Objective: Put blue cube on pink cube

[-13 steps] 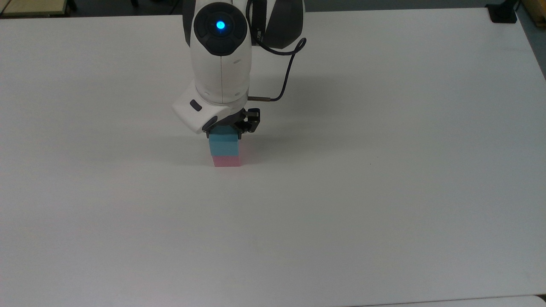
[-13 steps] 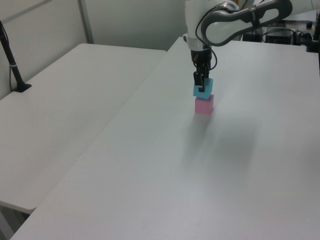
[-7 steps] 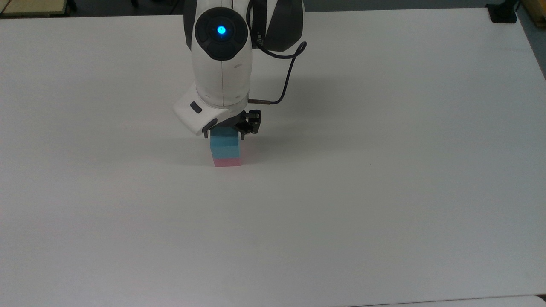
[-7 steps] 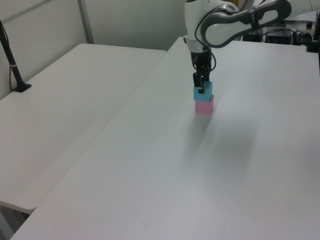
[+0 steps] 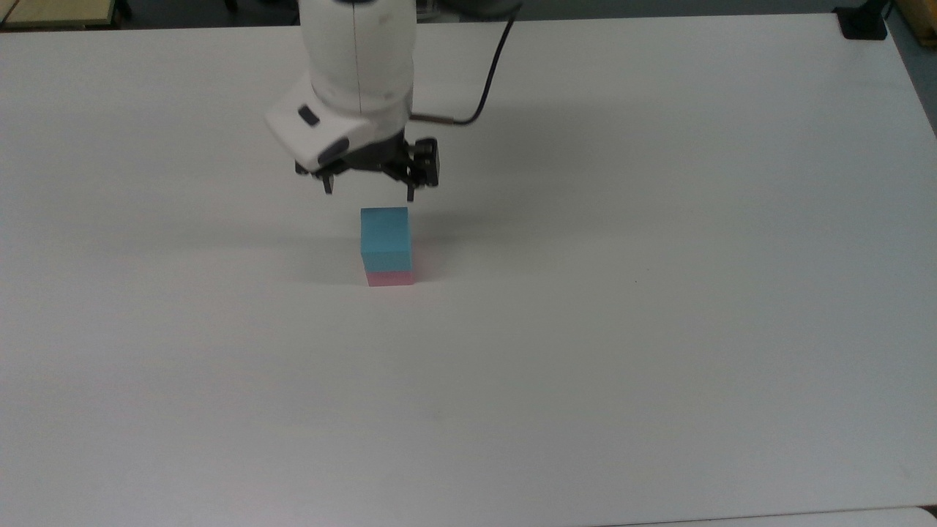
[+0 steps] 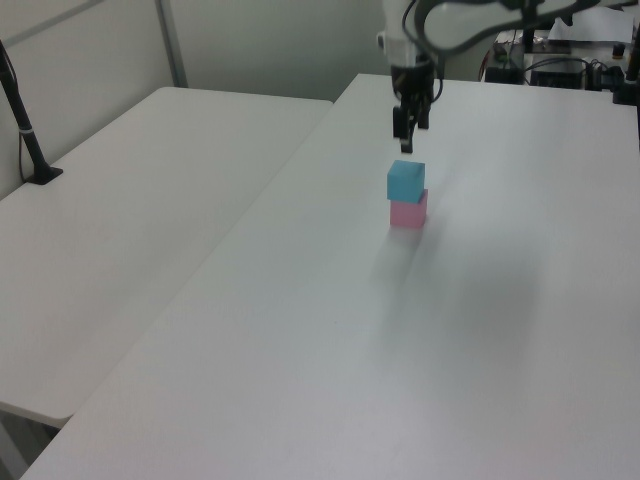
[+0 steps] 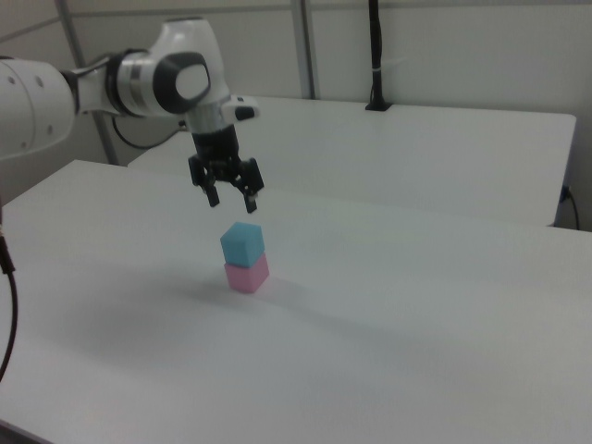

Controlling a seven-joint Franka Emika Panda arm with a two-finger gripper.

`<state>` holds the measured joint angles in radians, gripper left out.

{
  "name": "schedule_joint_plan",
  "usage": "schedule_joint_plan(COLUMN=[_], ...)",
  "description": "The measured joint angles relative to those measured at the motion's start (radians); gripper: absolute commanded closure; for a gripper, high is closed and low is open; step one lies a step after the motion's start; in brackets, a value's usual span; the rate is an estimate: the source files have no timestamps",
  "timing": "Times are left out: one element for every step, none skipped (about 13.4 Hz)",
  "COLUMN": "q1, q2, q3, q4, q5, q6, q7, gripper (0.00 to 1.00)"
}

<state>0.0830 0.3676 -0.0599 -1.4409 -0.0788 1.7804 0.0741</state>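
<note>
A white worktop (image 5: 659, 329) carries a two-block stack near its middle. The blue cube (image 5: 385, 240) sits directly on top of the pink cube (image 5: 390, 278), touching it, with their sides roughly lined up; in the right view the blue cube (image 7: 242, 243) looks turned very slightly against the pink cube (image 7: 247, 275) beneath it. In the left view the blue cube (image 6: 405, 180) and pink cube (image 6: 409, 210) stand upright as one short tower. Above the stack hangs the gripper (image 5: 368, 190) of a white robot arm (image 5: 356, 66), pointing downward and clear of the cubes, with open air between its tips and the blue top face. Its two dark fingers (image 7: 213, 195) are spread wide and hold nothing. The left view shows the gripper (image 6: 411, 126) above the stack. A black cable (image 5: 489, 69) loops from the arm's wrist. A second white table (image 7: 444, 148) stands beside the worktop, with a dark post (image 7: 375, 55) rising from it.
</note>
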Motion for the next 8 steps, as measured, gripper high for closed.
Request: schedule_joint_plan(q1=[0.000, 0.000, 0.000, 0.000, 0.000, 0.001, 0.001, 0.001], q2=[-0.028, -0.072, -0.101, -0.138, -0.162, -0.182, -0.193, -0.201], q3=[0.000, 0.000, -0.001, 0.000, 0.000, 0.000, 0.000, 0.000], q4=[0.001, 0.004, 0.005, 0.006, 0.006, 0.006, 0.006, 0.006], q5=[0.000, 0.000, 0.000, 0.000, 0.000, 0.000, 0.000, 0.000], q6=[-0.023, -0.061, -0.095, -0.143, -0.174, -0.200, -0.214, -0.223], q7=[0.000, 0.000, 0.000, 0.000, 0.000, 0.001, 0.007, 0.015], gripper=[0.00, 0.00, 0.00, 0.00, 0.00, 0.00, 0.00, 0.00])
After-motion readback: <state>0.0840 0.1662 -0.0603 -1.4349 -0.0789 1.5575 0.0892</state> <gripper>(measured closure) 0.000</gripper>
